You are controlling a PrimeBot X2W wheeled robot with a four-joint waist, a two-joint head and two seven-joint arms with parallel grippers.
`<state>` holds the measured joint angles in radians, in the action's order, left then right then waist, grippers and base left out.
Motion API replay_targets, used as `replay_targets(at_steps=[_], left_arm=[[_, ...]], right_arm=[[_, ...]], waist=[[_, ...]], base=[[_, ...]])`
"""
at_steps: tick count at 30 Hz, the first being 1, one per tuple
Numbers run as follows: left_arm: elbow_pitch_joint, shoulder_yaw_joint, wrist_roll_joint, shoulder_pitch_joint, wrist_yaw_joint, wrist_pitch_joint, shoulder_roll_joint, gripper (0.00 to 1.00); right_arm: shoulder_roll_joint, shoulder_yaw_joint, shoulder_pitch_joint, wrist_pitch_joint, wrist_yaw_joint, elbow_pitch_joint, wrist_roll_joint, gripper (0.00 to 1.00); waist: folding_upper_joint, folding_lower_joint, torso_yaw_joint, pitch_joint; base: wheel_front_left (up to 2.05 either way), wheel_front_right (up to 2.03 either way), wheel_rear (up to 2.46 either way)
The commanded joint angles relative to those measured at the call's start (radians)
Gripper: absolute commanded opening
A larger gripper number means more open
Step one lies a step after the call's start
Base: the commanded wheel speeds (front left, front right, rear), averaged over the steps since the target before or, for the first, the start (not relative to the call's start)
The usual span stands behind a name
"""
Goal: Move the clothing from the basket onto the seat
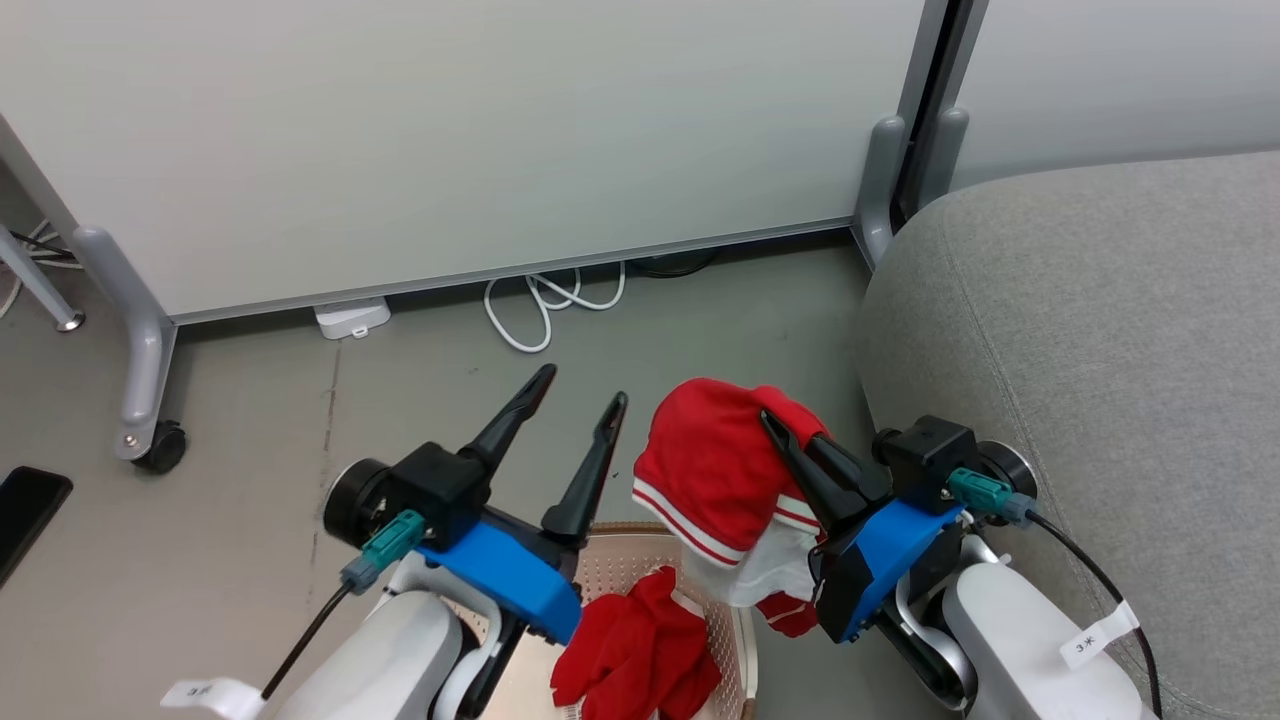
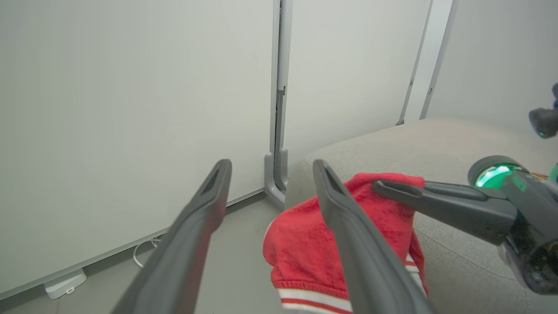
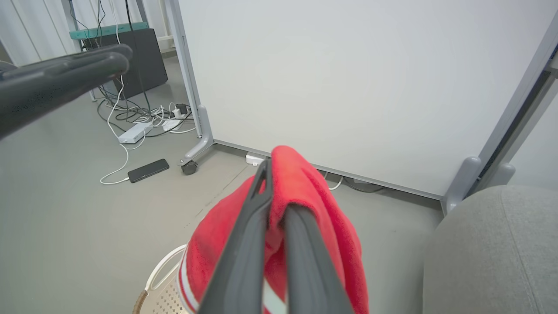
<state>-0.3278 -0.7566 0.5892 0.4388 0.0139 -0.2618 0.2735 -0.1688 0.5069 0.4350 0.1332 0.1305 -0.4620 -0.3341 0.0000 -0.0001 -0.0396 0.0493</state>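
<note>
Head view: your right pincer (image 1: 772,425) is clamped together on a fold of one red garment (image 1: 710,460). The garment drapes over the finger tips and hangs above the right half of the basket (image 1: 625,565). Its red end dangles lowest, close over the basket's rim. Your left pincer (image 1: 583,386) stands wide apart and empty, above the basket's left side. The second red garment (image 1: 640,650) lies crumpled inside the basket. The seat (image 1: 1100,330) rises just to the right of the basket.

The hold looks like a thin pinch on loose cloth, so I'd judge a quick swing away from the basket could let it slide off the tips. It would then land on the floor (image 1: 420,420) beside the basket and short of the seat. The trailing end may also snag the basket's rim if you carry it across too low, and that could drag the basket along or pull the cloth free. Lift clear of the basket first, then cross slowly.
</note>
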Motion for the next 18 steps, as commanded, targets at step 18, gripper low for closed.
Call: replay_targets(at_steps=[18], left_arm=[[0.086,0.391,-0.235,-0.311,0.058,-0.005,-0.077,1.0]], right_arm=[[-0.003,-0.049,-0.058,-0.049,0.0,0.149,0.049,0.0]], waist=[[0.0,0.0001,-0.124,0.008]], base=[[0.0,0.0,0.0]])
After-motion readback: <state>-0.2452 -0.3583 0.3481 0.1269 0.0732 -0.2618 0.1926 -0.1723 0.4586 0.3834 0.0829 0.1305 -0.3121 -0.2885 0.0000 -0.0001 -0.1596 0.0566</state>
